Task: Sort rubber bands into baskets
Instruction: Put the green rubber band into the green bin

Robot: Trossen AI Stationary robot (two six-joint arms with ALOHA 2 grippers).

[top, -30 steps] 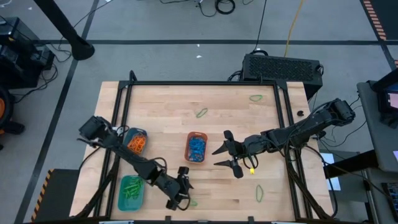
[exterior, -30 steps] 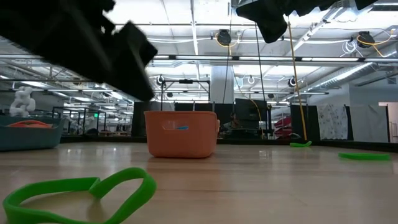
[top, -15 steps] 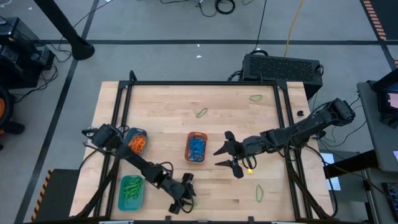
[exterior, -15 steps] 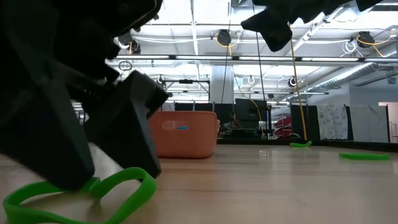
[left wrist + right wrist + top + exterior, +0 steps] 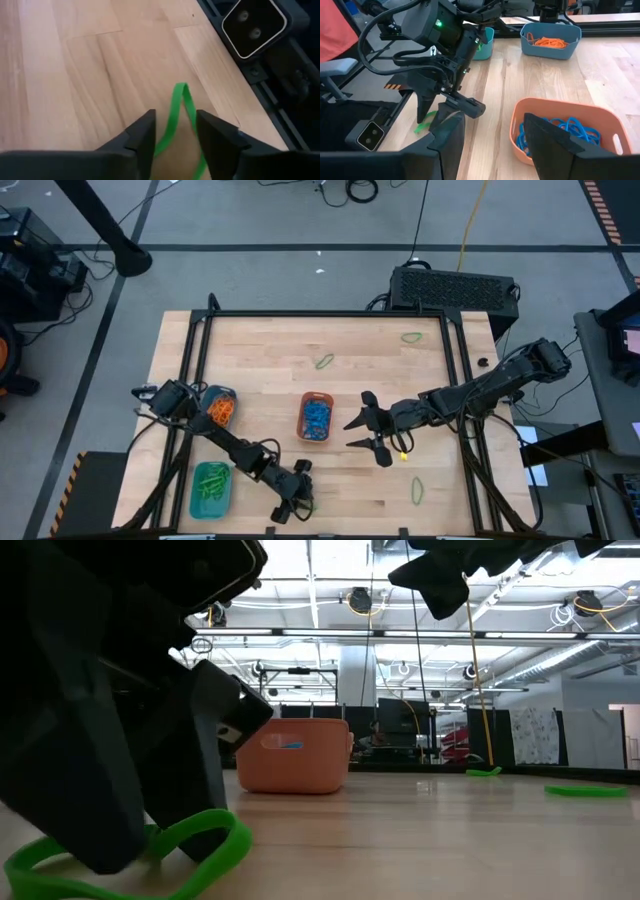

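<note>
My left gripper [image 5: 174, 131] down at near table edge, fingers straddling green band [image 5: 176, 107], gap between them, seemingly not pinched. Right gripper [image 5: 363, 433] open, beside orange basket [image 5: 315, 418] holding blue bands [image 5: 570, 127].

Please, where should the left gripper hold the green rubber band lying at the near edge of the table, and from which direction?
Grip one strand of the green rubber band, coming down at a slant from above. It lies flat on the table as a thin loop, so nothing stands up to seize sideways. The left gripper hangs over it with the jaws astride that strand.
</note>
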